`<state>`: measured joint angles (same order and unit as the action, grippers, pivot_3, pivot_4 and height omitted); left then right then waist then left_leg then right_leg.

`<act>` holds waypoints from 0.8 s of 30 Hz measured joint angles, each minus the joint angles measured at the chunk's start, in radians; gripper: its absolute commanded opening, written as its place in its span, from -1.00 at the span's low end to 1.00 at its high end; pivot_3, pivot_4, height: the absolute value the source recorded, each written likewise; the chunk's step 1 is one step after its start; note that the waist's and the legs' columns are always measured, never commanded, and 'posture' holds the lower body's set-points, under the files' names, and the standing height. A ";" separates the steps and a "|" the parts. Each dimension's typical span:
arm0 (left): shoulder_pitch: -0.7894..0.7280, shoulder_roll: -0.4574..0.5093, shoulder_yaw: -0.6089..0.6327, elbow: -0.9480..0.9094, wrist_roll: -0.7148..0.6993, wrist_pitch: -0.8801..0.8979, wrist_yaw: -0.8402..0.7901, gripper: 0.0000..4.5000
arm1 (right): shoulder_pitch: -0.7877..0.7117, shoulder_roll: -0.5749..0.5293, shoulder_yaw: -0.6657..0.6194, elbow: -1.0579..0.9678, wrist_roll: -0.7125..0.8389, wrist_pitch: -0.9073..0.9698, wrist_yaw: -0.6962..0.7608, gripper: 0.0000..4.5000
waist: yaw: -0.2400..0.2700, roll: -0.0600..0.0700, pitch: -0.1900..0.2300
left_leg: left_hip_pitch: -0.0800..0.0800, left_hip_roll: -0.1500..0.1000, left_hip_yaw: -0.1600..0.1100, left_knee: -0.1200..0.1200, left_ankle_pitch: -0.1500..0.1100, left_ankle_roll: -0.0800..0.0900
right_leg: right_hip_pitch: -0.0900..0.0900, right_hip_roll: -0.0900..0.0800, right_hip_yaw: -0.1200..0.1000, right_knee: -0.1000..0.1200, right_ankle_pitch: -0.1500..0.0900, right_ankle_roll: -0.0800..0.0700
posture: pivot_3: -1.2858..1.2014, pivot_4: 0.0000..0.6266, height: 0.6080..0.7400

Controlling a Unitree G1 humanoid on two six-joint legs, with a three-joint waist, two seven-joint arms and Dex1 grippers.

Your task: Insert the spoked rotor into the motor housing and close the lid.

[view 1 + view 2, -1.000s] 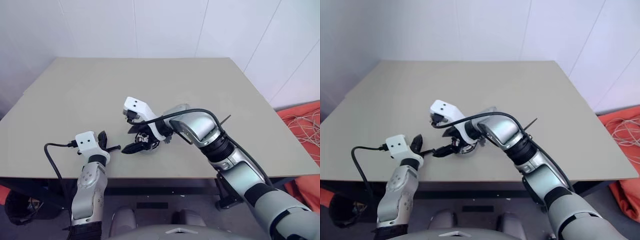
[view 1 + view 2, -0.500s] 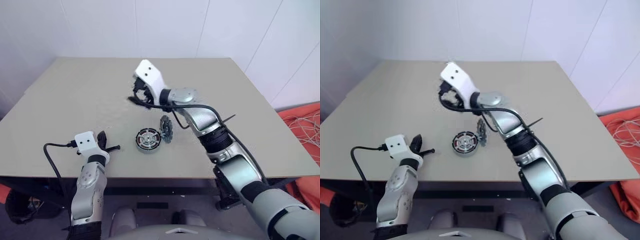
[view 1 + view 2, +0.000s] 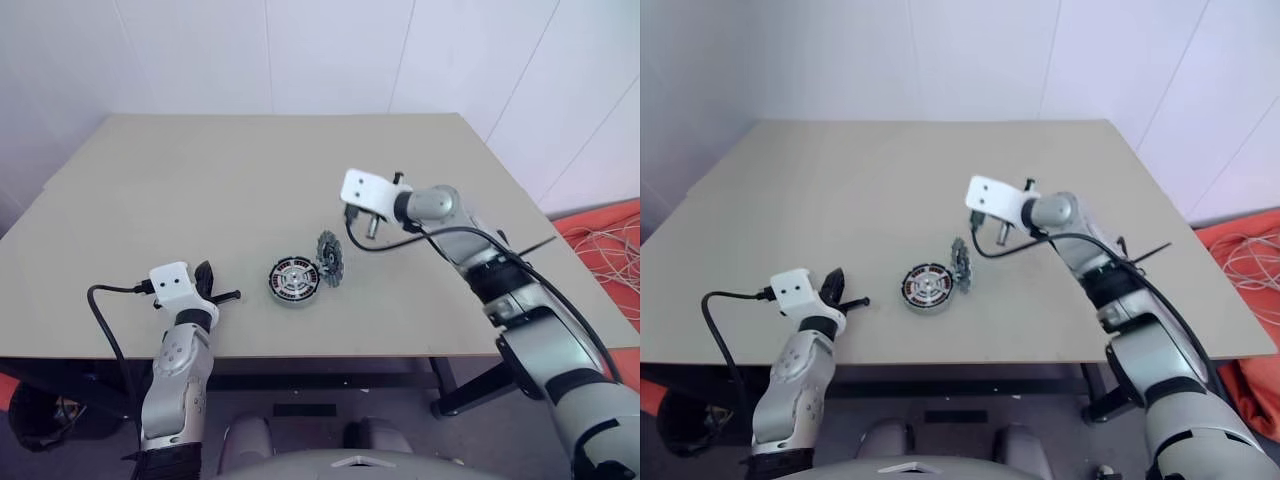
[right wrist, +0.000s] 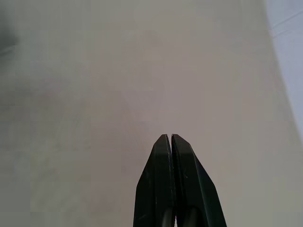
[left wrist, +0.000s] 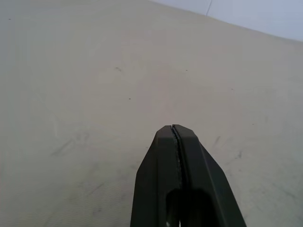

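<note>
Two grippers are clenched on nothing. The left gripper (image 5: pixel 175 130) hovers low over the worktop (image 3: pixel 180 190), and the motor housing (image 3: pixel 295 279) (rotor already lying in it) sits well off to its right. The lid (image 3: pixel 330 258) leans on edge against the housing, near the raised right gripper (image 4: pixel 170 138).
</note>
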<state>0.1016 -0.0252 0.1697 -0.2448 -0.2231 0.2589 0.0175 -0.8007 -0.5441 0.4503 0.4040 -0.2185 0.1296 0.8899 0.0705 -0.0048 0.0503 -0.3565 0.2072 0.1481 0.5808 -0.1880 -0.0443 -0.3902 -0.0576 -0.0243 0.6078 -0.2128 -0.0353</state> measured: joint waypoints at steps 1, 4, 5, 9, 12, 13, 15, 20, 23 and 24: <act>0.000 0.001 0.000 0.000 0.000 0.000 0.000 -1.00 | 0.021 -0.016 0.004 -0.025 0.013 0.001 0.053 -0.98 | 0.000 0.000 0.000 | 0.000 0.000 0.000 0.000 0.000 0.000 | 0.000 0.000 0.000 0.000 0.000 0.000 | 0.03 -1.00 1.00; -0.001 0.002 -0.001 0.000 0.000 0.000 -0.004 -1.00 | 0.063 -0.053 0.009 -0.118 0.059 0.020 0.209 -0.98 | -0.001 0.000 0.000 | 0.000 0.000 0.000 0.001 0.000 0.001 | 0.000 0.000 0.000 0.000 0.000 0.000 | 0.03 -1.00 1.00; -0.001 0.001 -0.003 0.000 0.000 0.000 -0.005 -1.00 | 0.070 -0.057 0.008 -0.142 0.070 0.032 0.238 -0.98 | -0.002 0.000 0.000 | 0.002 0.001 0.000 0.001 0.000 0.001 | 0.001 0.000 0.000 0.001 0.000 0.000 | 0.03 -1.00 1.00; -0.002 0.002 -0.003 0.000 0.000 0.000 -0.009 -1.00 | 0.084 -0.041 -0.006 -0.210 0.118 0.110 0.285 -0.98 | 0.000 0.000 0.000 | 0.003 0.001 0.000 0.001 0.000 0.001 | 0.002 0.000 0.000 0.001 0.000 0.000 | 0.03 -1.00 1.00; -0.002 0.004 -0.002 0.000 0.000 0.000 -0.009 -1.00 | 0.102 -0.024 -0.035 -0.262 0.197 0.182 0.325 -0.98 | 0.001 0.000 0.000 | 0.004 0.000 0.000 0.001 0.000 0.001 | 0.003 0.000 0.000 0.000 0.000 0.000 | 0.03 -1.00 1.00; -0.002 0.004 -0.002 0.000 0.000 0.000 -0.009 -1.00 | 0.109 -0.007 -0.055 -0.278 0.232 0.214 0.331 -0.98 | 0.001 0.000 0.000 | 0.004 0.001 0.000 0.001 0.000 0.001 | 0.003 0.000 0.000 0.000 0.000 0.000 | 0.03 -1.00 1.00; -0.002 0.006 -0.002 0.000 0.000 0.000 -0.009 -1.00 | 0.115 0.016 -0.081 -0.308 0.282 0.270 0.334 -0.98 | 0.001 0.000 0.000 | 0.004 0.000 0.000 0.001 0.000 0.001 | 0.003 0.000 0.000 0.000 0.000 0.000 | 0.03 -1.00 1.00; -0.004 0.011 -0.004 0.000 0.000 0.001 -0.015 -1.00 | 0.121 0.082 -0.125 -0.335 0.344 0.369 0.276 -0.98 | 0.000 0.000 0.000 | 0.004 0.001 0.000 0.001 0.000 0.001 | 0.003 0.000 0.000 0.001 0.000 0.000 | 0.03 -1.00 1.00; -0.007 0.015 -0.003 0.000 0.000 0.001 -0.017 -1.00 | 0.135 0.111 -0.125 -0.336 0.345 0.386 0.238 -0.98 | 0.001 0.000 0.000 | 0.004 0.000 0.000 0.001 0.000 0.001 | 0.003 0.000 0.000 0.000 0.000 0.000 | 0.03 -1.00 1.00; -0.008 0.017 -0.003 0.000 0.000 0.001 -0.017 -1.00 | 0.141 0.119 -0.124 -0.336 0.345 0.388 0.227 -0.98 | 0.001 0.000 0.000 | 0.004 0.000 0.000 0.001 0.000 0.001 | 0.003 0.000 0.000 0.000 0.000 0.000 | 0.03 -1.00 1.00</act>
<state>0.0939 -0.0086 0.1667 -0.2443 -0.2232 0.2598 0.0001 -0.6600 -0.4249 0.3264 0.0683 0.1265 0.5172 1.1170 0.0714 -0.0046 0.0505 -0.3528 0.2075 0.1484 0.5817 -0.1884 -0.0434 -0.3875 -0.0578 -0.0241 0.6081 -0.2126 -0.0355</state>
